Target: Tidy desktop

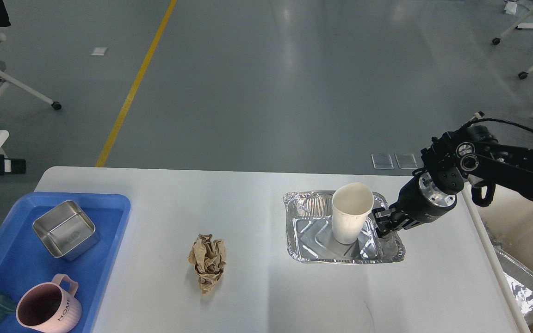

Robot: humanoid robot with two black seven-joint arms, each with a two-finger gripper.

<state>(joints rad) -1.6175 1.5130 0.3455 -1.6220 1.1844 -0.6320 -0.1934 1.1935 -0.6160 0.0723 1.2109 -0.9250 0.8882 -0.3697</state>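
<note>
Scanning left to right, you are seeing a tray [109, 231] collecting 1 tin [65, 229] and 2 mugs, paper [207, 262] littering the desktop [248, 199], and your right gripper [383, 223] at the foil pan's [308, 252] rim beside the cup [350, 217]; finger state unclear.

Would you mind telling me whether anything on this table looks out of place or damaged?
A crumpled brown paper ball lies loose mid-desktop, like litter. A white paper cup stands in a dented foil tray, its rim squashed out of round, with the right gripper at the tray's right edge. The steel box and pink mug sit neatly in the blue tray.
</note>
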